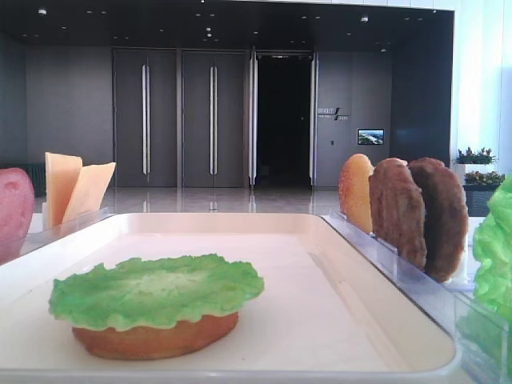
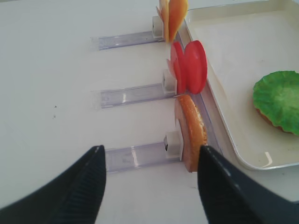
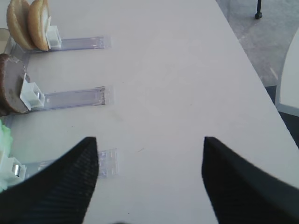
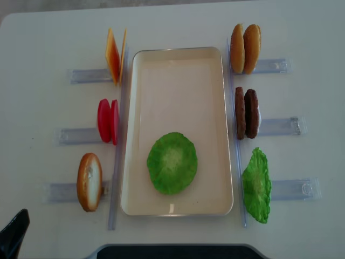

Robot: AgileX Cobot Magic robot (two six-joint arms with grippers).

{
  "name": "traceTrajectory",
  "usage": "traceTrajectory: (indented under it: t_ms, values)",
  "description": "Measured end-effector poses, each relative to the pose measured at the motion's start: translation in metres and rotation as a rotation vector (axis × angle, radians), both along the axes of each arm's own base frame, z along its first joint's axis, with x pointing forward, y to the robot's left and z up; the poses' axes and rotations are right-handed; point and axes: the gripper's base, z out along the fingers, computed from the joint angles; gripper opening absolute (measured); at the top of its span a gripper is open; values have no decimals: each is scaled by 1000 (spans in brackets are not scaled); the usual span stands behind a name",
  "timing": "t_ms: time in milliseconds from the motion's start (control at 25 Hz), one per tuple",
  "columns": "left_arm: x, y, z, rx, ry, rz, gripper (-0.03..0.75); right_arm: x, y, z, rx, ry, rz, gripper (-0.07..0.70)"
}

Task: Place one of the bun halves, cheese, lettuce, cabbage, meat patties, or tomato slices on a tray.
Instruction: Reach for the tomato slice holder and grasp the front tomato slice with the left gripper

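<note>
Left gripper (image 2: pixel 148 179), jaws wide and empty, is facing the upright bun half (image 2: pixel 190 133) just ahead, edge-on, tray (image 2: pixel 219 109) beyond.

Bun half (image 1: pixel 156 338) under lettuce (image 1: pixel 156 290) on tray (image 1: pixel 352 320): mostly covered, only lower rim shows; overhead view hides it fully. Tomato slice (image 1: pixel 14 210) cut by left edge of low ext view. Spare green leaf (image 1: pixel 494 248) cut by right edge. Left gripper (image 2: pixel 149 186): only 2 dark finger tips show, rest off bottom edge. Right gripper (image 3: pixel 150 179): same, body out of frame. Small wall screen (image 1: pixel 370 137) too tiny to read.
</note>
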Motion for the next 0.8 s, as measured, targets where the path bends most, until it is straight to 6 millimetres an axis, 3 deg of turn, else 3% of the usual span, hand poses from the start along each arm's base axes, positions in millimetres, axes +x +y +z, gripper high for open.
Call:
traceTrajectory:
  t_ms: [800]
  values:
    - [0, 0, 0, 0, 0, 0, 471, 0, 0, 0, 0, 0, 0, 482]
